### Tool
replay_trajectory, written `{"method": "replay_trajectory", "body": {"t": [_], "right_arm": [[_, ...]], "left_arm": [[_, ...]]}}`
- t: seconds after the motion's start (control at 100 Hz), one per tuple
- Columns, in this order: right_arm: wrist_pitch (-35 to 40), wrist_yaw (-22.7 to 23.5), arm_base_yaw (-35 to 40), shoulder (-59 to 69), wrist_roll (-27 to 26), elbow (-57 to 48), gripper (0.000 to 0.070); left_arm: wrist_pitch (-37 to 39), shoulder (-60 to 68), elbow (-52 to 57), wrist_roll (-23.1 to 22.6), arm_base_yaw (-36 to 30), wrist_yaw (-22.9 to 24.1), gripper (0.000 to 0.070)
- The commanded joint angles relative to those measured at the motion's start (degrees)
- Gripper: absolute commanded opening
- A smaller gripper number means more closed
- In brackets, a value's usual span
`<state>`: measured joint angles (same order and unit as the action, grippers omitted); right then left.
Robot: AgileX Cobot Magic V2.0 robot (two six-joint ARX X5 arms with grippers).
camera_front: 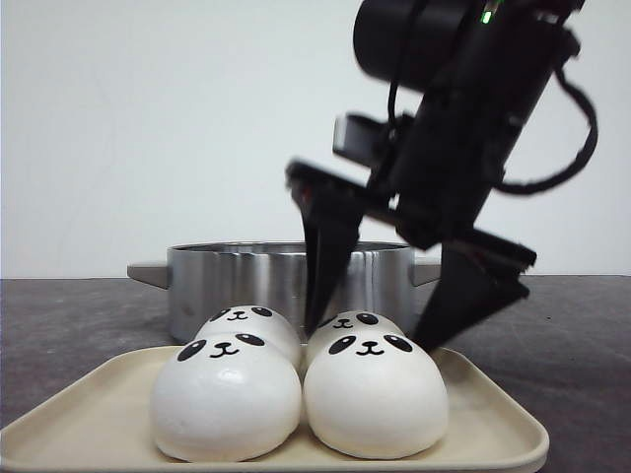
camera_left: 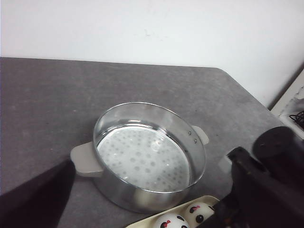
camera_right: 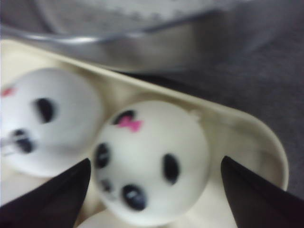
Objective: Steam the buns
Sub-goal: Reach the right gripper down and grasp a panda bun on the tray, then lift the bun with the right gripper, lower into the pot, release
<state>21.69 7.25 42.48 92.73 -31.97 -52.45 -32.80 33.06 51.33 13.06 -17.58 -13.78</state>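
Observation:
Four white panda-faced buns sit on a cream tray [camera_front: 99, 394]: front left [camera_front: 225, 399], front right [camera_front: 375, 399], rear left [camera_front: 251, 323], rear right [camera_front: 357, 321]. My right gripper [camera_front: 370, 335] is open, with one finger on each side of the rear right bun. In the right wrist view that bun [camera_right: 152, 156] has a pink bow and lies between the open fingers of the right gripper [camera_right: 155, 161], not squeezed. My left gripper [camera_left: 153, 159] is open and empty above the table, looking down on the pot. It does not show in the front view.
A steel steamer pot [camera_front: 246, 271] with grey handles stands just behind the tray. Its perforated floor [camera_left: 142, 156] holds nothing. Two buns [camera_left: 172, 221] show at the tray's rim [camera_left: 147, 222] in the left wrist view. The grey table ends at a white wall.

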Motion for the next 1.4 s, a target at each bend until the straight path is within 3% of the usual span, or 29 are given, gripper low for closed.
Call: {"method": "replay_trajectory", "body": {"t": [0.0,0.05,0.1,0.11,0.32,0.51,0.69,0.82,0.95,1.391], "right_arm": [[-0.44,-1.20,0.31,1.86,-1.64,-0.52,0.0450],[-0.50,-1.55,0.31,2.05,-1.77,-0.52,0.0283],[-0.87,-1.99,0.35,2.05,-1.75,-0.52,0.0025],[-1.01,-1.97,0.39,2.05,-1.73,-0.52,0.0000],[1.57,-2.16,1.46,-2.47,-1.86,-2.40,0.0006],[6.78,-3.32,5.38,-12.48,2.10,-10.23,0.0005],[5.27,-12.00,5.88,-15.10,10.69,-22.34,0.0005],[4.11,-13.35,2.64,-10.75,17.42,-29.68,0.0005],[4.13,-12.76,-1.18,-3.80,20.39,-33.59,0.0005],[1.42,-11.69,-6.60,18.12,24.11,-34.23,0.0005]], "left_arm": [[0.59,0.22,0.85,0.11,-0.50,-0.24,0.0637],[0.59,0.22,0.83,0.09,-0.72,-0.24,0.0637],[0.59,0.22,0.83,0.09,-0.94,-0.24,0.0637],[0.59,0.22,0.83,0.09,-0.98,-0.24,0.0637],[0.63,0.22,0.85,0.09,-1.20,-0.22,0.0637],[0.94,0.22,0.83,0.09,-1.20,-0.22,0.0637],[1.16,0.26,0.85,0.09,-1.20,-0.20,0.0637],[1.05,0.26,0.85,0.09,-1.20,-0.20,0.0637],[1.05,0.24,0.83,0.09,-1.20,-0.20,0.0637],[0.59,0.31,0.83,0.07,-1.20,-0.20,0.0637]]}}
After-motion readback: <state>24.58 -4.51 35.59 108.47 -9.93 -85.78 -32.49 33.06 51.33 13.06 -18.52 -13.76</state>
